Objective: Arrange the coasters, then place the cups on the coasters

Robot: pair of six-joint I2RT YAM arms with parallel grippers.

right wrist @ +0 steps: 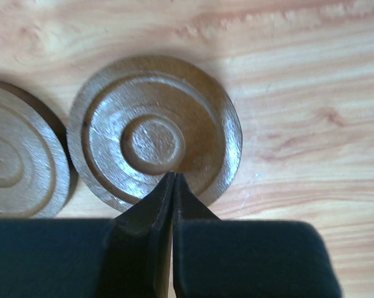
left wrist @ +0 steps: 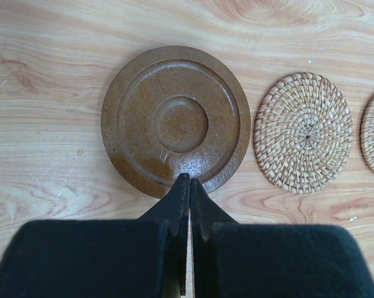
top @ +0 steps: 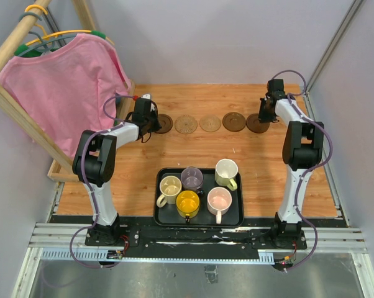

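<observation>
Five coasters lie in a row across the far table: a dark brown one (top: 163, 123), two tan woven ones (top: 186, 123) (top: 210, 123), and two more dark ones (top: 233, 121) (top: 257, 123). My left gripper (left wrist: 189, 180) is shut, its tips over the near rim of the leftmost dark coaster (left wrist: 176, 118), with a tan coaster (left wrist: 303, 131) beside it. My right gripper (right wrist: 174, 176) is shut over the rightmost dark coaster (right wrist: 155, 133). The cups stand on a black tray (top: 199, 218): cream (top: 170, 186), grey-purple (top: 192, 178), yellow-green (top: 226, 172), yellow (top: 187, 202), pink (top: 219, 200).
A pink shirt (top: 63, 81) hangs on a wooden rack (top: 13, 105) at the far left, close to my left arm. Grey walls close the table at the back and right. Bare wood lies between the coaster row and the tray.
</observation>
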